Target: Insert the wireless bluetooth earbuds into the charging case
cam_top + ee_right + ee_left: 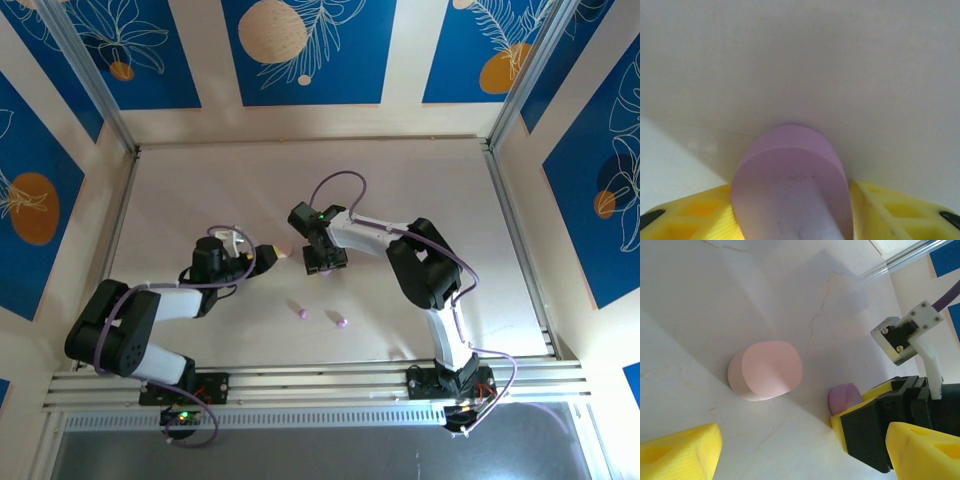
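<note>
Lilac charging case [790, 185] between right fingers [887, 210]

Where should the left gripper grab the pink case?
Pink case: likely its two long side walls, across its short axis, from above: it lies flat, oval face up, so only the rim offers opposed surfaces. Open left gripper faces it; the purple case in the right gripper sits close.

Matt pink plastic case [767, 369], matt purple plastic case [790, 185], smooth pale tabletop [400, 180]
</note>
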